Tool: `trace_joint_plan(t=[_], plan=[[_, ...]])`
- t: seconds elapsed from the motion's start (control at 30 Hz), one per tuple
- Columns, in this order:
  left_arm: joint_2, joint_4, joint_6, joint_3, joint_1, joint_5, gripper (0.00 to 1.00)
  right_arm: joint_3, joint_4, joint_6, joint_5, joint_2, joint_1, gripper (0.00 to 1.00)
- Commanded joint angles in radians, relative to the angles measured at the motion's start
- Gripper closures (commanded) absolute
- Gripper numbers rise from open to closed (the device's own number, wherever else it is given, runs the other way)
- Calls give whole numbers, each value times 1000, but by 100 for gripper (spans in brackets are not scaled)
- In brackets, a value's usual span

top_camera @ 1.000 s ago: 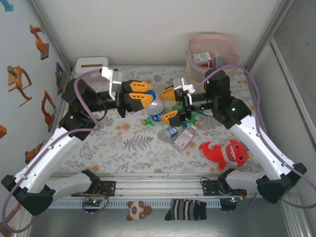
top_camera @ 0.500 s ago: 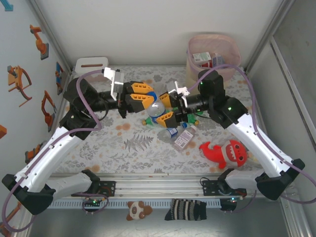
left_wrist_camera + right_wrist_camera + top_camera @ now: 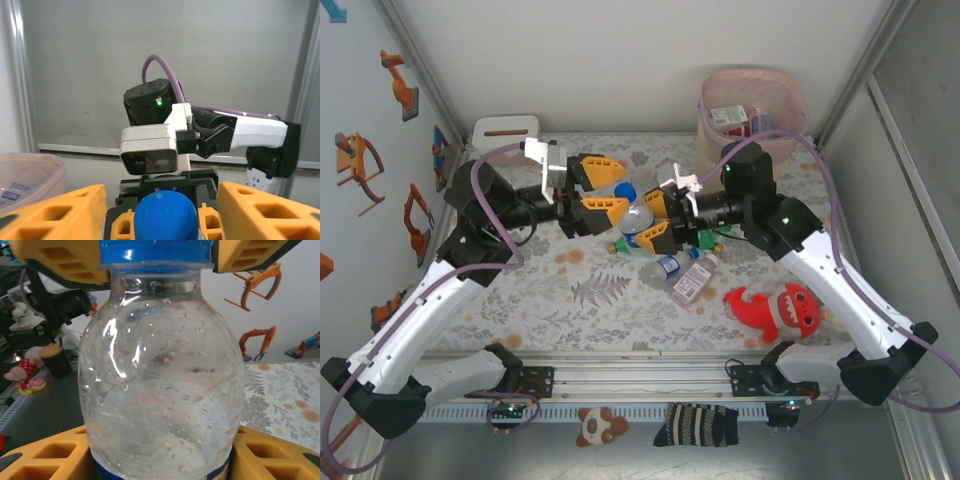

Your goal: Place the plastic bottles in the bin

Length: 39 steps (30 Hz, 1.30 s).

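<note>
At the near right of the floral-patterned table (image 3: 570,290) lies a red plush shark toy (image 3: 780,308), which is not part of the job. Just beyond it, around the table's middle, loose bottles lie in a small heap: a clear one with a pale label (image 3: 692,280), a smaller clear one (image 3: 665,267) and a green one with a yellow cap (image 3: 625,246).

Above that heap, a clear plastic bottle with a blue cap (image 3: 638,214) is changing hands. A second ago the left gripper (image 3: 618,188) was clamped on its cap end and the right gripper (image 3: 654,220) stood wide beside it. Now the left fingers (image 3: 260,212) have sprung apart and stand clear on either side of the cap. The right fingers (image 3: 45,455) have closed in against the bottle's body, so the right gripper alone carries it off the table.

I take the handover as nearly done. The bottle is now on the arm nearer the tall beige waste basket with a pink rim (image 3: 798,100), which stands at the far right corner with some packaging already inside. The low white box (image 3: 505,128) sits at the far left corner.
</note>
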Motion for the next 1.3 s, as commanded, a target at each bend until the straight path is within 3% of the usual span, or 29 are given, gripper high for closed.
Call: trace_joint_plan(t=[0.0, 0.17, 0.27, 0.7, 1.1, 1.27], plan=[[-60, -5, 38, -28, 1, -95, 32, 34, 7, 17, 71, -26, 1, 47], [-151, -4, 65, -116, 1, -276, 26, 69, -34, 22, 173, -21, -50, 47], [-183, -18, 70, -146, 2, -320, 26, 105, -56, 45, 238, -10, -115, 47], [-196, -49, 57, -177, 1, -334, 26, 379, -159, 125, 491, 170, -444, 50], [-174, -14, 19, -207, 1, -337, 26, 738, -405, 33, 985, 490, -578, 55], [-173, 8, 8, -220, 2, -347, 26, 874, -470, -2, 1126, 618, -606, 55]])
